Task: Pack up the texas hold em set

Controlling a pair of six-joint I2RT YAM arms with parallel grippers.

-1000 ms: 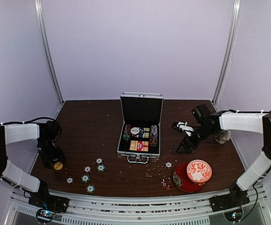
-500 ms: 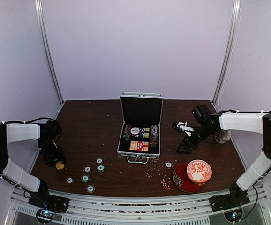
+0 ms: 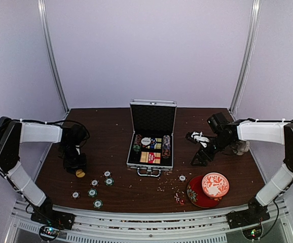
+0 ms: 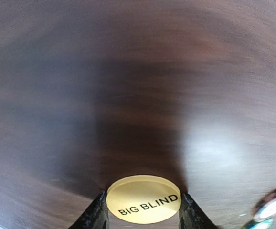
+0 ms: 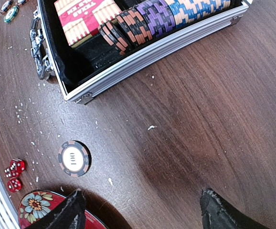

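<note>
While the left gripper (image 4: 143, 211) pinched the BIG BLIND button (image 4: 143, 202) over the surface's (image 3: 106, 142) left side, the right gripper (image 5: 143, 207) hung spread wide right of the open case (image 3: 153, 117); loose chips (image 3: 92, 192) lay near-left.

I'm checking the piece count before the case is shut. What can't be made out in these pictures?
Top view: the loose chips by the front edge are too small to read.
Left wrist view: the table is blurred; beside the BIG BLIND button one of two chips is cut by the bottom edge.
Right wrist view: the briefcase runs off the top edge, hiding its far compartments; the saucer is cut by the bottom edge.
</note>
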